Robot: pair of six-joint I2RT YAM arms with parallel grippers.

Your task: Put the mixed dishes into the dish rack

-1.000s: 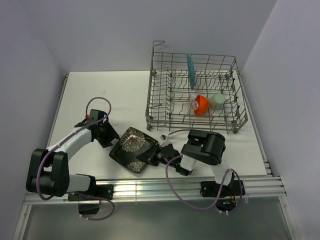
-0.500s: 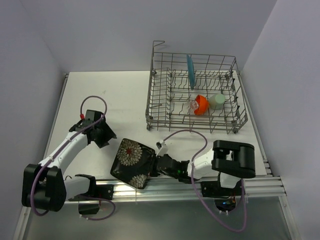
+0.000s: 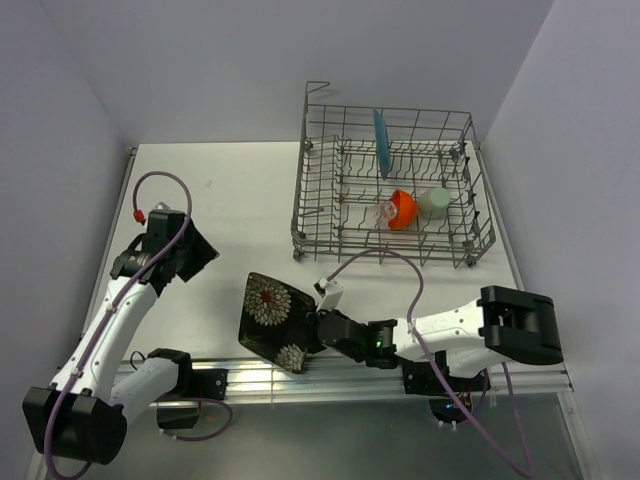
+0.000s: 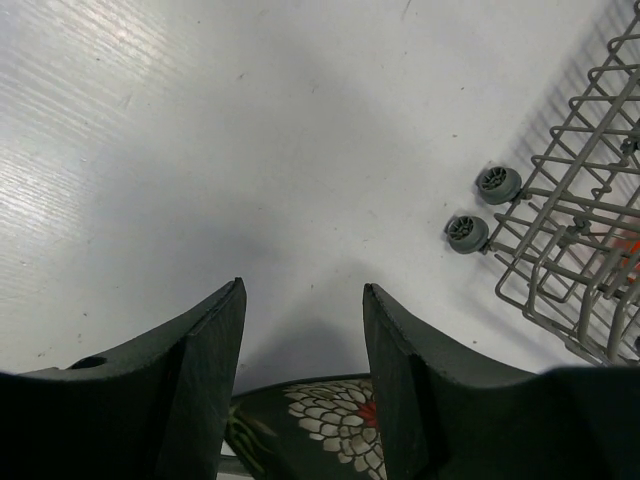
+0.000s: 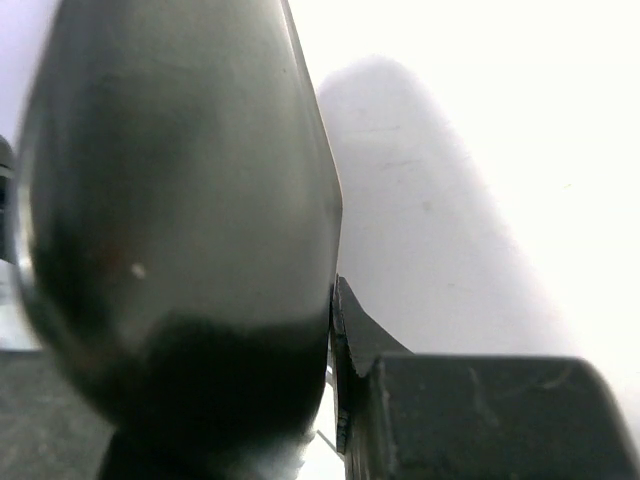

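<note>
Pinching rim of black square plate [image 3: 272, 318], right gripper [image 3: 318, 330] clamped: rigid, glossy, likely slippery, breakable; left gripper [image 4: 302, 300] parted, empty.

black square plate [image 5: 170, 230] blurred up close, dish rack [image 4: 575, 228] cropped at right

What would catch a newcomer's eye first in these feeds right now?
The black flowered plate stands out first, tilted up at the table's near edge and pinched by the right gripper. Next comes the wire dish rack at the far right, holding an upright teal plate, an orange bowl and a pale green cup. The left gripper hangs open and empty at the left.
</note>
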